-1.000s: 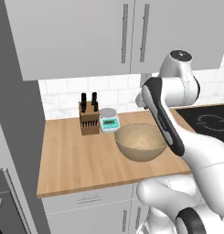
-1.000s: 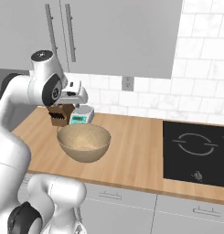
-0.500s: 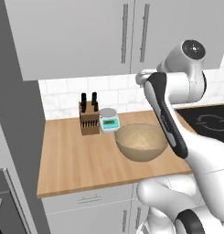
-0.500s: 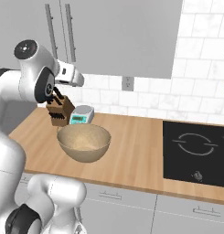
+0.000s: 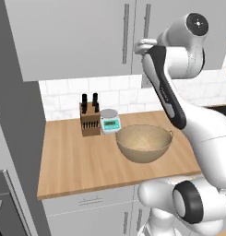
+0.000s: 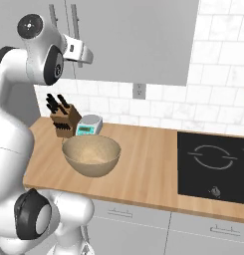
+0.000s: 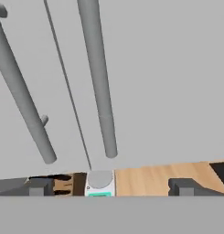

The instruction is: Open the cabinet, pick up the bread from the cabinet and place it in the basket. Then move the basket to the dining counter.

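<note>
Hand [image 7: 109, 187] now higher, before cabinet [image 5: 77, 37].

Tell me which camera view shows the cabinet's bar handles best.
The hand view: both silver bar handles run large and close across the shut cabinet doors, seam between them. The left base view shows them small, the right one partly behind the arm. The right base view shows them at the top edge, partly behind the arm.
</note>
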